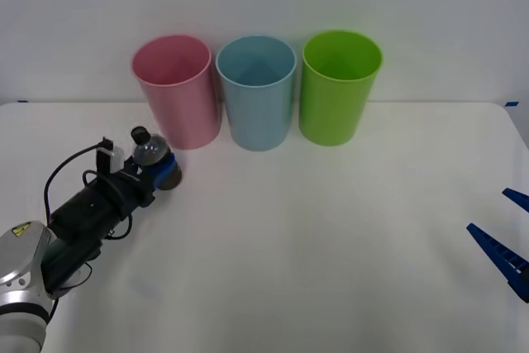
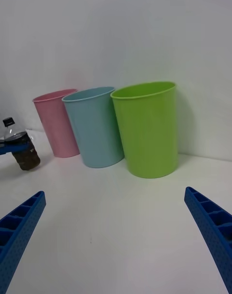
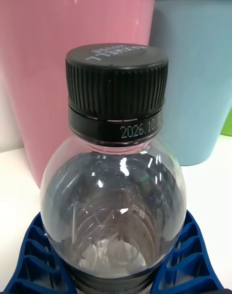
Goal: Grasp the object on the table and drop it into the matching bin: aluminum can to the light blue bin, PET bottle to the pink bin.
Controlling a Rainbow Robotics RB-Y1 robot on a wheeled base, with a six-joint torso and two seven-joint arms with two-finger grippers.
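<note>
I had the left fingers (image 1: 163, 169) clenched on the bottle (image 1: 152, 156), which stood on the counter (image 1: 314, 229) just in front of the pink bin (image 1: 176, 90). The blue bin (image 1: 257, 91) stood beside it, then the green bin (image 1: 339, 86). My right fingers (image 2: 116, 236) were spread wide apart, well off.

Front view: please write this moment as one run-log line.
left gripper: shut on small clear plastic bottle | bottle: beside tall pink plastic bin | right gripper: open, idle
</note>
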